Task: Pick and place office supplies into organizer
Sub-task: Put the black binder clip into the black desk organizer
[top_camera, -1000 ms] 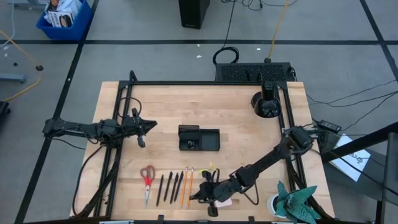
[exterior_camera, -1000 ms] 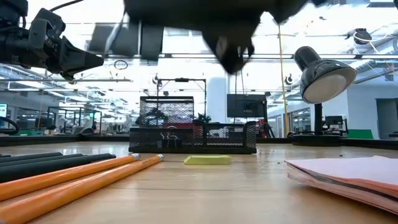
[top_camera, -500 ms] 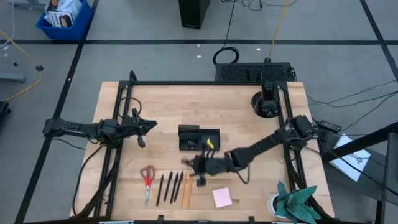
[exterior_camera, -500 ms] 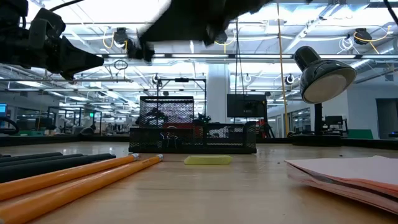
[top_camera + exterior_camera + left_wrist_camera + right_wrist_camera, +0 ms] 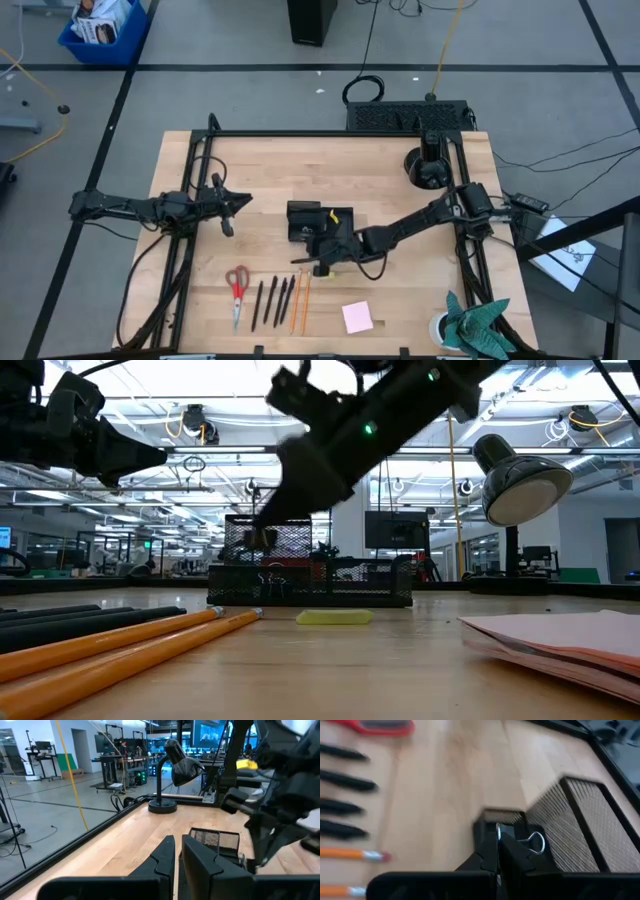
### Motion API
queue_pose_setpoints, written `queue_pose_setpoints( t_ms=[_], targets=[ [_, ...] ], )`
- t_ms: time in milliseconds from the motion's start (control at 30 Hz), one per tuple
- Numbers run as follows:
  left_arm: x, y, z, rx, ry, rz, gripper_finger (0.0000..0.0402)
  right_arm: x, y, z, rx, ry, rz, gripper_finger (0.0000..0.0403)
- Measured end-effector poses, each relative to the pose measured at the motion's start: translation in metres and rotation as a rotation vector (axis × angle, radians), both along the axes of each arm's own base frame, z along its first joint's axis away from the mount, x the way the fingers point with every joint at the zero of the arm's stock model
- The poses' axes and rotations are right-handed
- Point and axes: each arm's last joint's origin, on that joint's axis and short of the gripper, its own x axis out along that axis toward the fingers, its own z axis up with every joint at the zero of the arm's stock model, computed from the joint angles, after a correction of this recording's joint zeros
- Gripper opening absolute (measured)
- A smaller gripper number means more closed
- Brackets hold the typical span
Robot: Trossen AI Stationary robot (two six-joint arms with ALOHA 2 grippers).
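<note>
Right gripper (image 5: 318,240) positioned over left end of organizer (image 5: 338,226), fingers pressed together on clip (image 5: 536,842). Clip seen just above organizer's left compartment. Pens (image 5: 272,300), pencils (image 5: 300,300), scissors (image 5: 237,287), pad (image 5: 357,317) laid near organizer's front. Left gripper (image 5: 237,203) kept left of organizer, fingers nearly together, nothing held.

Overhead camera looks straight down on the counter (image 5: 390,160); a counter-level camera faces across it; both show the organizer (image 5: 320,222).

The organizer (image 5: 320,223) sits at the table's (image 5: 270,165) middle, with scissors (image 5: 237,287), pens (image 5: 272,301), pencils (image 5: 300,300) and sticky-note pad (image 5: 357,317) along the front edge.
</note>
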Motion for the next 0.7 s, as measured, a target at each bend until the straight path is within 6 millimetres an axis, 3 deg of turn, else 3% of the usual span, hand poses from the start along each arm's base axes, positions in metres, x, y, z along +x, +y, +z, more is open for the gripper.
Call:
queue_pose_setpoints(
  t_ms=[367,700],
  targets=[
    [0.000,0.000,0.000,0.000,-0.002,0.006,0.0042,-0.010,-0.020,-0.019,0.043,0.010,-0.107,0.0000],
    [0.000,0.000,0.000,-0.001,-0.001,0.007,0.0042,-0.011,-0.024,-0.022,0.084,-0.019,-0.141,0.0014]
  ],
)
